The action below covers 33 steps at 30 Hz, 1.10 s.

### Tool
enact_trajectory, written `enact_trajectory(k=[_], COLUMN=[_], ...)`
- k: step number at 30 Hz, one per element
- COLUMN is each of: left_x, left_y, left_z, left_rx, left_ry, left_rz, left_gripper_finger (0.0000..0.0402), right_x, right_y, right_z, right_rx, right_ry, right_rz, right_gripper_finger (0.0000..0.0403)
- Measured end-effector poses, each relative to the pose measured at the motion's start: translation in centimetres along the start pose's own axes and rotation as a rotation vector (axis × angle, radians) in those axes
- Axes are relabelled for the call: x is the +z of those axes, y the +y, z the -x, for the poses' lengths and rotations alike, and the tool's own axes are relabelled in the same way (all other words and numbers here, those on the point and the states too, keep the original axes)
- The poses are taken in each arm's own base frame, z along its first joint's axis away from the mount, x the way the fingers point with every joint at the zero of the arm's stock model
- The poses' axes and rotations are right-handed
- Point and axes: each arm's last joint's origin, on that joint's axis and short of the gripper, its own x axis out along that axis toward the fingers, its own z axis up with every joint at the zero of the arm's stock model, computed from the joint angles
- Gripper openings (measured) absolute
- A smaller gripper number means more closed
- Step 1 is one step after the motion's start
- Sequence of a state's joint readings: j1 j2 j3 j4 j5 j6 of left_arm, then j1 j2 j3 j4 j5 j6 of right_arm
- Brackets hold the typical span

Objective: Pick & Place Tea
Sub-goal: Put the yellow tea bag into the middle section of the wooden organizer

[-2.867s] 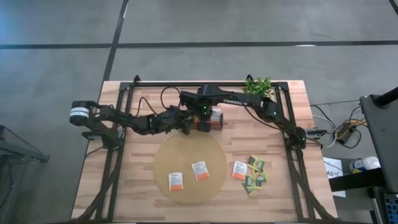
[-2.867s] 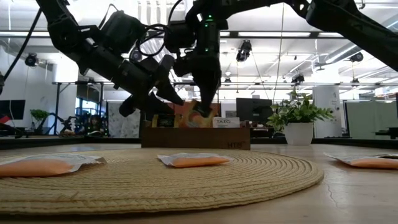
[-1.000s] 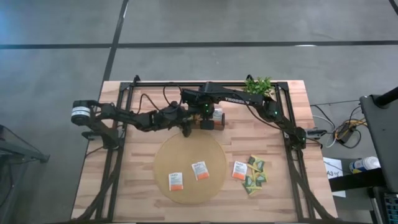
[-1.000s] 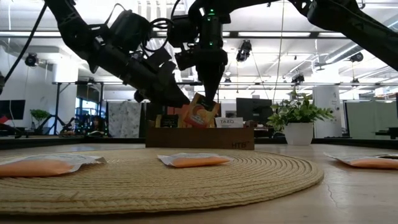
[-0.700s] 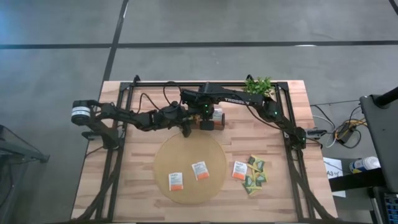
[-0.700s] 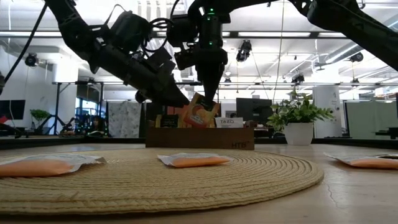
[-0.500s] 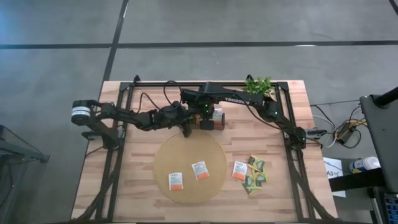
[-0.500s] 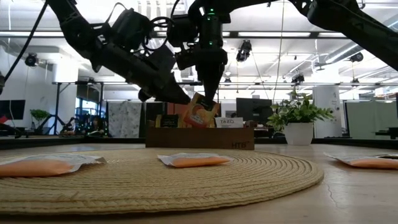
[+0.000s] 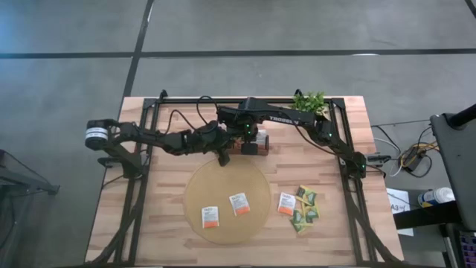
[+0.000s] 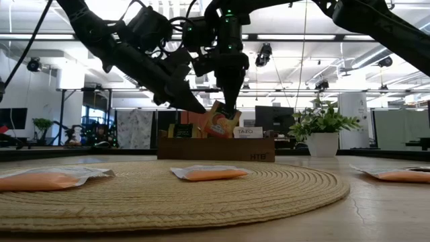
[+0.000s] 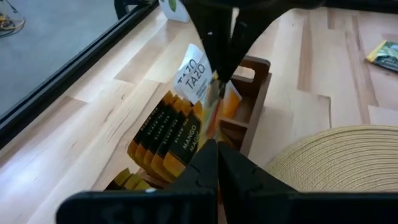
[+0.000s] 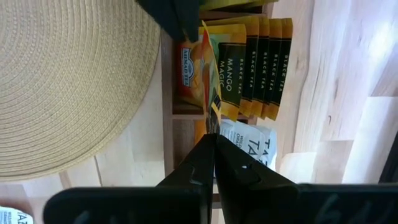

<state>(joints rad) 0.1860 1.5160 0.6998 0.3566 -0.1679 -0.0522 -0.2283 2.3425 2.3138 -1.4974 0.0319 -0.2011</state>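
From the left, my left gripper point(image 9: 224, 158) reaches over to the dark tray point(image 9: 253, 143) at the back of the table. Its fingers are pressed together, and in its wrist view they seem to pinch the lower edge of an orange sachet point(image 11: 200, 127) that stands in the tray. I cannot tell if the grip is real or only a touch. So I would lift slowly and watch whether the packet follows.

In the middle, the right gripper point(image 9: 246, 147) hangs over the same tray, also closed, and it holds the upper edge of what looks like the same sachet point(image 12: 210, 93). Both claws are very close to each other there. I think one must let go before the other pulls, otherwise the paper can tear or the neighbouring yellow packets point(image 12: 261, 59) come out too.

Lower in the overhead view, two white-and-orange sachets point(image 9: 210, 217) lie on the round mat point(image 9: 199, 186).

Further right, one more point(image 9: 285, 202) lies on the wood, just beside a small heap of green and yellow ones point(image 9: 305, 216). The plant point(image 9: 309, 102) stands at the far right corner, well apart.
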Motion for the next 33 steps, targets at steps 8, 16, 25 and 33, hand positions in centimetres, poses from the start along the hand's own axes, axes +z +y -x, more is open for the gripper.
enact_trajectory(k=[8,16,25,33], left_x=[-0.6,-1.3,-1.6,-1.4], left_y=[-0.2,-0.2,-0.3,-0.3], left_z=[-1.1,-1.7,-1.7,-1.7], left_rx=[-0.007,-0.008,-0.021,-0.024], left_ry=[-0.009,0.011,0.039,0.028], left_rz=[0.003,0.012,0.057,0.063], left_gripper_finger=[0.0005,0.0005,0.0005,0.0005], right_x=[-0.1,0.2,0.7,0.3], right_y=[0.0,0.1,0.1,0.3], right_z=[0.0,0.0,0.2,0.5], right_rx=[-0.002,0.004,-0.011,0.002], right_ry=[0.016,-0.018,-0.071,-0.040], right_rz=[0.010,0.010,0.018,0.029], right_gripper_finger=[0.0008,0.0008,0.0008,0.0008])
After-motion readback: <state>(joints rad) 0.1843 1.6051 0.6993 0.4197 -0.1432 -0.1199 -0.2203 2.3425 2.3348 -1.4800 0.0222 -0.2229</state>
